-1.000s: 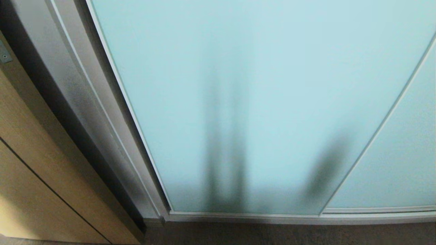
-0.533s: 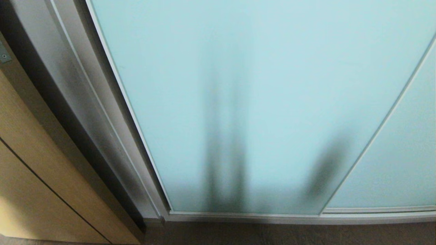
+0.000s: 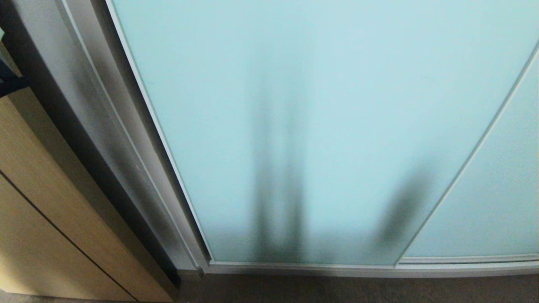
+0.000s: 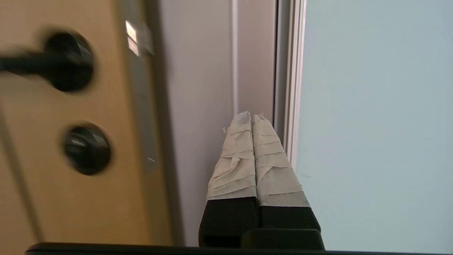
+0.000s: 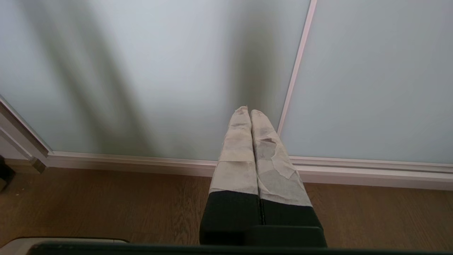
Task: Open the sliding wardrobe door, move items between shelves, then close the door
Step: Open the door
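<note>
The sliding wardrobe door [image 3: 320, 126] stands closed. The left gripper [image 4: 251, 118], fingers pressed together, points at the grey frame just beside the door's edge. The right gripper [image 5: 246, 111], fingers also together, hangs near the door's bottom rail.

**Colours and patterns observed**

The sliding wardrobe door [image 3: 320, 126] is being shown as plain frosted pale aqua glass, marked by dark blurred vertical streaks, and is being edged by a silver-white frame [image 3: 294, 267]. The wooden door [image 4: 70, 205] is being rendered in plain light tan, with a black handle [image 4: 67, 62] and a black lock [image 4: 86, 148]. The floor [image 5: 106, 202] is being shown in brown wood grain. The fingers [image 4: 235, 159] of both grippers are being shown wrapped in off-white tape over black bases.
</note>
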### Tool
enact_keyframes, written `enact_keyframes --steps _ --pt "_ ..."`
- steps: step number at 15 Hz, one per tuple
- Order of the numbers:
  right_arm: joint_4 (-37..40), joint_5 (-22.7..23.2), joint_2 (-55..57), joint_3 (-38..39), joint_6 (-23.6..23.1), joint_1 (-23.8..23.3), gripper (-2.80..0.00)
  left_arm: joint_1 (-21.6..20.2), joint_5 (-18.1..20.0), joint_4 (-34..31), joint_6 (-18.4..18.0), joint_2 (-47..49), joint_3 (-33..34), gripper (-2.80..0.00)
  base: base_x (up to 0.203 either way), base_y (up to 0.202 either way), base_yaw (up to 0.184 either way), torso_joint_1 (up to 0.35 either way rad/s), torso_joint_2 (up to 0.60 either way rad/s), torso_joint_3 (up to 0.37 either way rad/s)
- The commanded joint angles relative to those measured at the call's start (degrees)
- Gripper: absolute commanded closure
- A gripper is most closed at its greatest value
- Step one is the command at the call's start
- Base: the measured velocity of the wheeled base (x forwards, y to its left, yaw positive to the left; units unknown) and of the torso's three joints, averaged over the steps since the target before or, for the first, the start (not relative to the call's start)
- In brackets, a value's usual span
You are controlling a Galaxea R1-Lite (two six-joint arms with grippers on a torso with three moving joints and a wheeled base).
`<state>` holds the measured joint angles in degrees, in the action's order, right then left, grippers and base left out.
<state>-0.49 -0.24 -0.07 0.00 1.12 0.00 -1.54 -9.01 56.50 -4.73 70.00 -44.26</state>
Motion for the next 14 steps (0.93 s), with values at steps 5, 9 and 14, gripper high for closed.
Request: enact_keyframes --steps 5,9,14 --pt "-0.04 -0.02 -0.01 0.0 0.02 0.0 0.0 -0.05 0.5 0.02 0.42 8.96 -5.83 0.0 0.0 0.0 0.0 0.0 0.0 0.0" --pt "-0.04 -0.02 -0.01 0.0 0.02 0.0 0.0 -0.05 0.67 -0.07 0.42 12.36 -8.73 0.0 0.0 0.0 0.0 0.0 0.0 0.0" --pt "-0.04 -0.02 -0.01 0.0 0.02 0.0 0.0 0.01 1.74 0.11 0.42 16.73 -11.08 0.0 0.0 0.0 0.0 0.0 0.0 0.0"
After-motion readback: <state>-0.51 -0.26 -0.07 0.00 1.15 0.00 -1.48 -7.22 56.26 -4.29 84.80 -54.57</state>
